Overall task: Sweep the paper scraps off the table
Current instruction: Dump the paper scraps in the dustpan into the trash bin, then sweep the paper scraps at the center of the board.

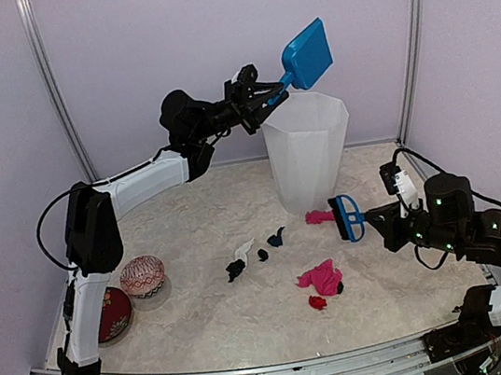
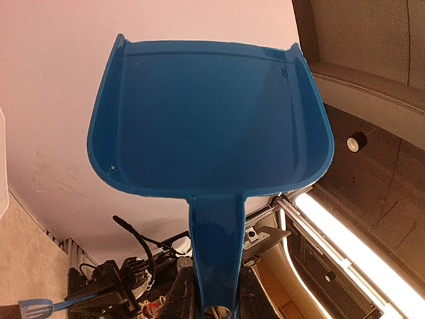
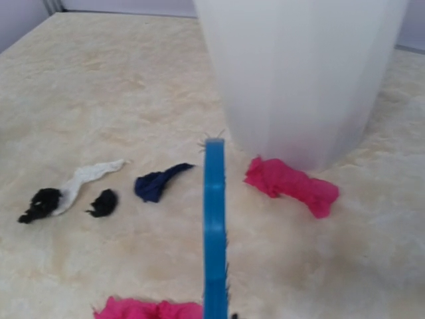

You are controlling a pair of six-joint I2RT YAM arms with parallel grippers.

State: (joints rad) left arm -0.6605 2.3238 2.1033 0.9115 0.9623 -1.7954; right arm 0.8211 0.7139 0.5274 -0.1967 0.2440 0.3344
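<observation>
My left gripper (image 1: 267, 96) is raised high at the back, shut on the handle (image 2: 216, 252) of a blue dustpan (image 1: 308, 53) tilted over the white bin (image 1: 306, 151). The pan (image 2: 209, 119) looks empty. At the right, low over the table (image 1: 187, 334), my right gripper (image 1: 375, 222) is shut on a blue brush (image 1: 347, 217). The brush (image 3: 214, 232) stands edge-on between scraps. Paper scraps lie on the table: a pink one (image 3: 290, 185) against the bin's foot, a dark blue one (image 3: 156, 184), black ones (image 3: 103, 203), a white strip (image 3: 86, 176), and a big pink one (image 1: 321, 278) with a red bit (image 1: 317, 302).
The tall white bin (image 3: 299, 73) stands at the back centre-right, right behind the brush tip. A pink glass bowl (image 1: 142, 276) and a red round dish (image 1: 113, 312) sit near the left arm's base. Purple walls close in the back and sides.
</observation>
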